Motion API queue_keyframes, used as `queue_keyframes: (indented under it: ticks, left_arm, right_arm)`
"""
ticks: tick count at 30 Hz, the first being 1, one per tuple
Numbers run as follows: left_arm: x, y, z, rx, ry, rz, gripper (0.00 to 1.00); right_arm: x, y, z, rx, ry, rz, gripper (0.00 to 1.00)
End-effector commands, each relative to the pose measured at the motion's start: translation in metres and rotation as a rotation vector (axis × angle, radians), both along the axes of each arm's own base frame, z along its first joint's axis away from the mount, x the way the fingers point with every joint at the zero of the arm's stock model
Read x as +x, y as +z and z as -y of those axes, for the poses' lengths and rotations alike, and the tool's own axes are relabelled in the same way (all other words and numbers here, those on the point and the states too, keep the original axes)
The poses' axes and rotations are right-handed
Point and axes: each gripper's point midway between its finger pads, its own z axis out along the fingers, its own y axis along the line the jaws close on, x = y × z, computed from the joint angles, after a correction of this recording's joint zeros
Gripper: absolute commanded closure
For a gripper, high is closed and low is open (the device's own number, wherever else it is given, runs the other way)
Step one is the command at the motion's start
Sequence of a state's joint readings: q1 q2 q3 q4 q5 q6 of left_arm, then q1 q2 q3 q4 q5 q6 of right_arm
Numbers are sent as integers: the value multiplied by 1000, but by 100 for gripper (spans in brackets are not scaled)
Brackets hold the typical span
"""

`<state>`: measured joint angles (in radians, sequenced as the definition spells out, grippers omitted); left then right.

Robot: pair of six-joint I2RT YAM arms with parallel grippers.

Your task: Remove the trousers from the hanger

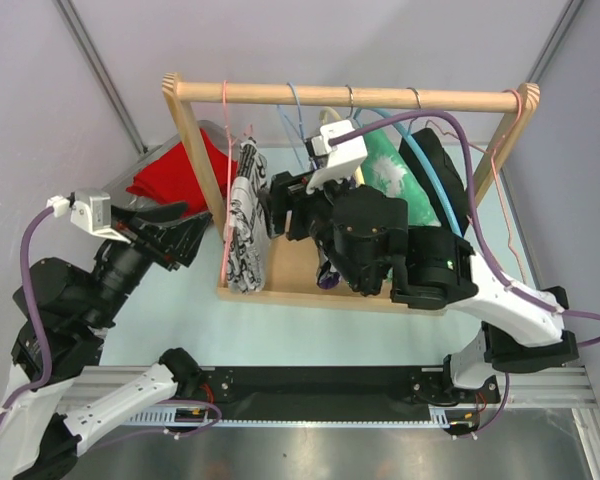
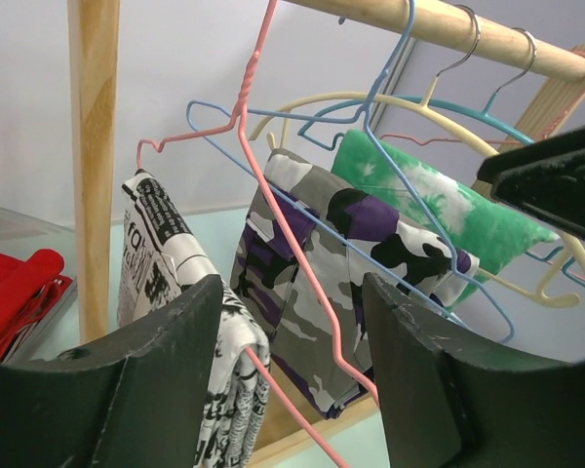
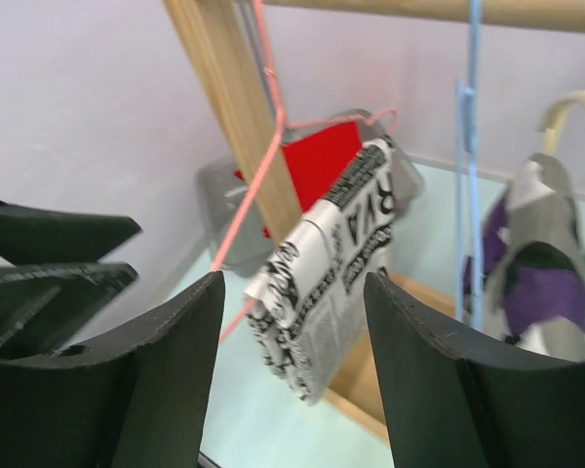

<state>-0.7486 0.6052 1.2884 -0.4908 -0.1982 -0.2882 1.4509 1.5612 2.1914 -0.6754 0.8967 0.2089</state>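
Black-and-white newsprint trousers (image 1: 244, 218) hang folded over a pink wire hanger (image 1: 226, 130) at the left end of the wooden rack (image 1: 350, 96). My left gripper (image 1: 188, 236) is open, just left of them. In the left wrist view the trousers (image 2: 166, 283) and the pink hanger (image 2: 273, 210) lie between and beyond the jaws of the gripper (image 2: 291, 292), not touched. My right gripper (image 1: 280, 208) is open, just right of the trousers. In the right wrist view they (image 3: 331, 268) hang ahead between the jaws of that gripper (image 3: 292, 288).
Camouflage trousers (image 2: 341, 253) hang on a yellow hanger, and green tie-dye trousers (image 2: 419, 195) on a blue hanger. A black garment (image 1: 435, 170) hangs at the right end. A red cloth (image 1: 175, 175) lies in a grey bin left of the rack.
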Motion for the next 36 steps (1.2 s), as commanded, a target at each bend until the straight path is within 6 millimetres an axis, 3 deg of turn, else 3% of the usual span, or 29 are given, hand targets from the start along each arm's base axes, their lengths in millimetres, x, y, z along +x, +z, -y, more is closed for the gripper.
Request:
queue_keyframes:
  ticks: [1,7,13,20,36]
  left_arm:
    - [-9,1,-7,-5,-9,13,35]
    - [-16,-2,-24,17,34,20,34]
    - [-24,-6,-35,30,54,25,34]
    - [-24,-13,-39,54,66,22,33]
    - [-32,-17,-40,63,41,32,32]
  right_arm:
    - [-6,14,-41,84,102,-11,36]
    - [15,10,-70,132,104,-25,36]
    - [48,0,-79,203,89,-84,37]
    - [76,-25,-93,202,55,-126,48]
    - [105,-31,-107,257,18,-115,71]
